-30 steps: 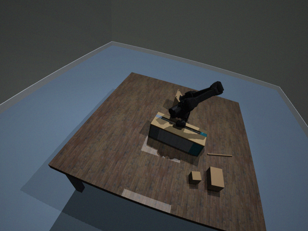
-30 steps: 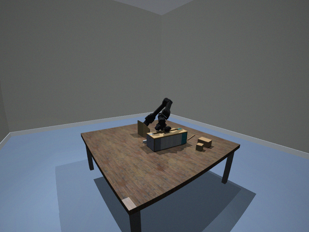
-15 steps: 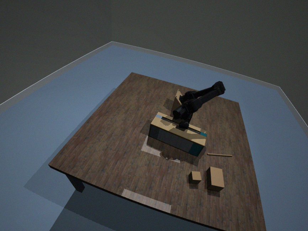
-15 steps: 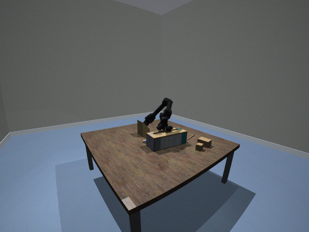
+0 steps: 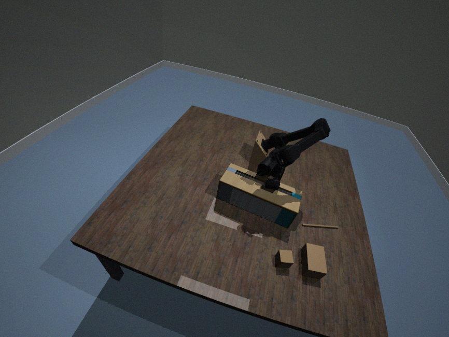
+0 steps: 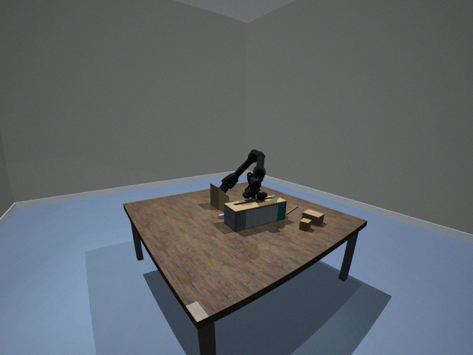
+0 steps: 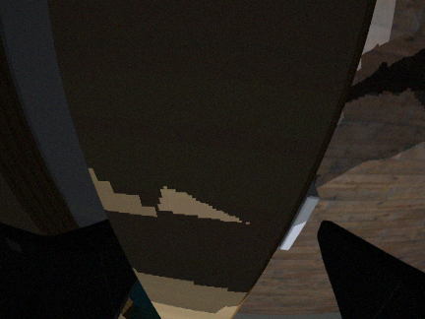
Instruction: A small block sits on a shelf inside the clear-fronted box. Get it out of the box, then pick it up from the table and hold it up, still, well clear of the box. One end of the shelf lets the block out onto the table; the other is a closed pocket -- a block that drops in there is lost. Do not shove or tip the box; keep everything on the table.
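Observation:
The long tan box (image 5: pixel 259 194) with a dark clear front lies mid-table; it also shows in the exterior view (image 6: pixel 255 212). Its top has a narrow dark slot (image 5: pixel 266 184) running lengthwise, with a pale blue mark at the left end and a teal end (image 5: pixel 287 217) at the right. My gripper (image 5: pixel 271 184) is open and empty, fingers down on the box top at the slot, right of its middle. In the wrist view the box top (image 7: pixel 197 118) fills the frame between my dark fingers. The small block is not visible in any view.
A thin wooden stick (image 5: pixel 320 226) lies right of the box. A small tan cube (image 5: pixel 284 257) and a larger tan block (image 5: pixel 314 259) sit near the front right. A tan upright panel (image 5: pixel 258 144) stands behind the box. Pale patches mark the table (image 5: pixel 222 218).

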### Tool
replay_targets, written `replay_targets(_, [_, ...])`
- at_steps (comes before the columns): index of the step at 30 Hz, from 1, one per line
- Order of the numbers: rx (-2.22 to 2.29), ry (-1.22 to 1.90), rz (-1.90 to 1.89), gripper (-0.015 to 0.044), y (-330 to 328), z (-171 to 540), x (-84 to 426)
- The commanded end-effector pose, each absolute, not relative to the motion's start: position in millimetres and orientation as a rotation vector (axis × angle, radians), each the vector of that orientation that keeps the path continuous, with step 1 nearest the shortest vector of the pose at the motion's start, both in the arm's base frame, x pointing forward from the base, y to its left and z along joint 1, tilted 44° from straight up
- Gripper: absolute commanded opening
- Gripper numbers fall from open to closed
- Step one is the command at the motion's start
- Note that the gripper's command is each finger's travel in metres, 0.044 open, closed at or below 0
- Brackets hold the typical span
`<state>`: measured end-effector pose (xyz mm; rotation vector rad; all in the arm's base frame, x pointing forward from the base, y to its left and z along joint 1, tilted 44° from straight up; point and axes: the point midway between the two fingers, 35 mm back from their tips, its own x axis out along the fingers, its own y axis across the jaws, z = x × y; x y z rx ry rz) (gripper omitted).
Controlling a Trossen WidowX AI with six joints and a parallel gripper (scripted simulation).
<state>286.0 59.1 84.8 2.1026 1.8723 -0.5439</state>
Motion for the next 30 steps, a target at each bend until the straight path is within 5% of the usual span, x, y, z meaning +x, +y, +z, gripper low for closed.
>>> replay_targets(1, [2.103, 1.87, -0.53, 0.04, 64.9, 91.5, 287.3])
replay_targets(30, [2.104, 1.871, -0.528, 0.04, 97.2, 123.7, 292.8])
